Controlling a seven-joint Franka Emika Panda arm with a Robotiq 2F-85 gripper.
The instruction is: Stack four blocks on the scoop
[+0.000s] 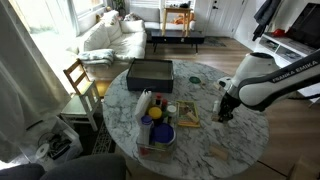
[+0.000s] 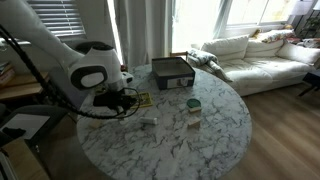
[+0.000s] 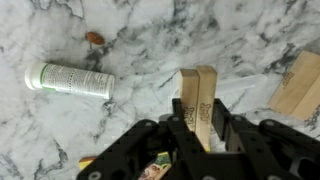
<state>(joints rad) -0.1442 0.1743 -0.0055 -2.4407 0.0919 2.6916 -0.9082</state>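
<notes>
In the wrist view my gripper (image 3: 198, 120) is shut on two pale tan wooden blocks (image 3: 198, 88) pressed side by side and standing upright between the fingers, just above the marble table (image 3: 140, 40). Another tan wooden piece (image 3: 300, 85) lies at the right edge of that view. In both exterior views the gripper (image 1: 226, 108) (image 2: 127, 99) hangs low over the round table, near its edge. I cannot make out a scoop in any view.
A white bottle with a white cap (image 3: 70, 80) lies on the marble to the left of the gripper, with a small brown bit (image 3: 95, 38) beyond it. A black box (image 1: 150, 72) (image 2: 172, 72), a blue bowl (image 1: 160, 135) and a flat tan board (image 1: 187, 113) stand on the table.
</notes>
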